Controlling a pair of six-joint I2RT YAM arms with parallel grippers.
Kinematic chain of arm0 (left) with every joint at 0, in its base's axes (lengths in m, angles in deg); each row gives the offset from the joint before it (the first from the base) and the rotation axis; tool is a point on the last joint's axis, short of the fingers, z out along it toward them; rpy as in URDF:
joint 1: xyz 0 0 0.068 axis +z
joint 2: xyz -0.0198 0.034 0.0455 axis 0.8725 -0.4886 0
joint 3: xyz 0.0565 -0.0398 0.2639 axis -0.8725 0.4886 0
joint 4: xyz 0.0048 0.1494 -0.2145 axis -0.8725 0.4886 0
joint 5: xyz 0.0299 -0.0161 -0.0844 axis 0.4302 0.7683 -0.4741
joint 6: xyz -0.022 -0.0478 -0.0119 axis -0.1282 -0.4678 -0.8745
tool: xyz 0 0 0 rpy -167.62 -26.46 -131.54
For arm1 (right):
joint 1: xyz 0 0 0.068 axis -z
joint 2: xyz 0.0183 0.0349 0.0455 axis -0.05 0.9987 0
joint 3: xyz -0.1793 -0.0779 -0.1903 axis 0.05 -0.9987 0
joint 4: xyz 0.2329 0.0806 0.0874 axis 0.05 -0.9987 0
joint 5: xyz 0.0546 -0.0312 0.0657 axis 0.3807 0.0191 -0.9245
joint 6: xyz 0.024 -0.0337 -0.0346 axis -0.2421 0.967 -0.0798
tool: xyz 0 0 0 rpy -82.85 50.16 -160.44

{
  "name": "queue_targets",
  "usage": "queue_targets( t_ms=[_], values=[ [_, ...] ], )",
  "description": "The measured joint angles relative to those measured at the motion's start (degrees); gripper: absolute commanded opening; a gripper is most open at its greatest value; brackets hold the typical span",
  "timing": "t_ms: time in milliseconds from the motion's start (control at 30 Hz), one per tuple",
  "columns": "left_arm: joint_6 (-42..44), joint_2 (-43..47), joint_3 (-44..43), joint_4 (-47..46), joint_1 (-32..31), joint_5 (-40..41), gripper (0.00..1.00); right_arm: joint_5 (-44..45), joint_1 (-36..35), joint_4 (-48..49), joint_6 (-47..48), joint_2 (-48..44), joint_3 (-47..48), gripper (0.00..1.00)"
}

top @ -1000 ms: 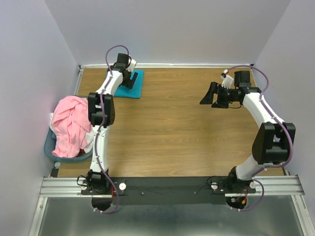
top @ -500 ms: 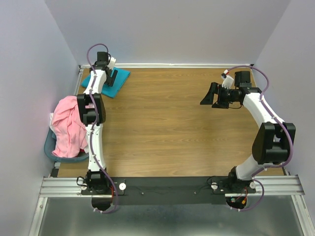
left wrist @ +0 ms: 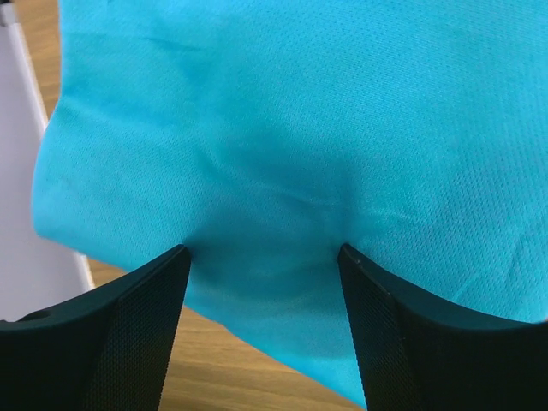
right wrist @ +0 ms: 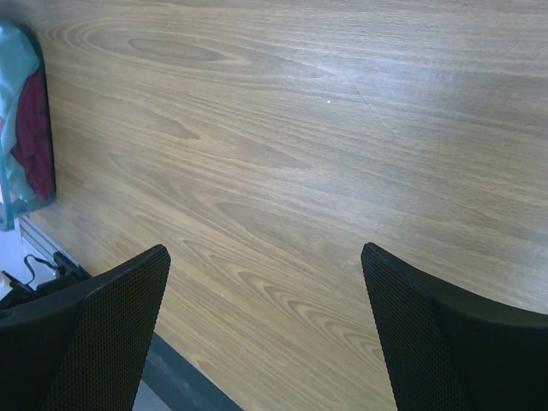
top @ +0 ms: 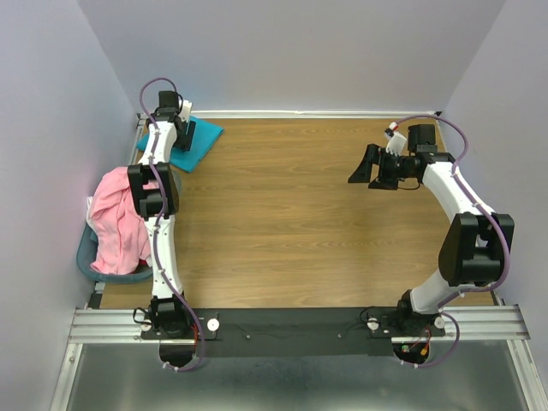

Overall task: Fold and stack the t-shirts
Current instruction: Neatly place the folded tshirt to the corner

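- At the far left corner of the table (top: 282,214): teal t-shirt (top: 204,137), one, folded into a flat oblong and lying slantwise on the wood, with one end close to the back wall.
- On that shirt: my left claw (top: 186,134), reached out to the corner and pointing down.
- Left claw, wrist view (left wrist: 261,250): fingers (left wrist: 141,330) spread wide, both tips touching the teal t-shirt (left wrist: 282,111). The cloth lies between the tips in soft creases. Nothing is pinched; the tips rest on the fabric.
- Teal shirt, edge: its near hem runs slantwise below my fingertips, with bare wood showing under it and a pale strip along the left side.
- Off the left edge of the table: pink t-shirt (top: 116,218), one, unfolded, heaped in loose bunches and spilling over the rim.
- Under the pink shirt: blue-grey basket (top: 84,255), one, mostly covered, with only its near rim showing.
- Pink shirt and teal shirt: well apart, not stacked.
- Over the far right part of the table: my right claw (top: 360,167), held above the wood and pointing towards the middle.
- Right claw, wrist view (right wrist: 265,248): fingers (right wrist: 103,334) set wide apart, with only bare wood grain between them and no cloth near.
- Right claw and both shirts: well apart, with the width of the table between them.
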Motion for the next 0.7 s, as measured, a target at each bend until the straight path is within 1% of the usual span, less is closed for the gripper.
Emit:
queue_targets(
  t_ms=[133, 233, 433, 567, 700],
  values=[
    [-0.9, 1.5, 1.6, 0.8, -0.8, -2.6, 0.84, 0.0, 0.0, 0.0, 0.0, 0.0, 0.0, 1.0],
    [-1.2, 3.4, 3.4, 1.4, -2.1, -5.6, 0.84, 0.0, 0.0, 0.0, 0.0, 0.0, -0.1, 1.0],
    [-0.9, 4.8, 1.9, 2.6, -4.6, -10.2, 0.88, 0.0, 0.0, 0.0, 0.0, 0.0, -0.4, 1.0],
    [2.3, 6.4, 1.3, 2.8, -5.3, -14.4, 0.88, 0.0, 0.0, -0.1, 0.0, 0.0, -0.6, 1.0],
    [5.7, 7.2, -0.6, 2.9, -3.6, -18.4, 0.86, 0.0, 0.0, -0.1, 0.0, 0.0, -0.9, 1.0]
  ],
)
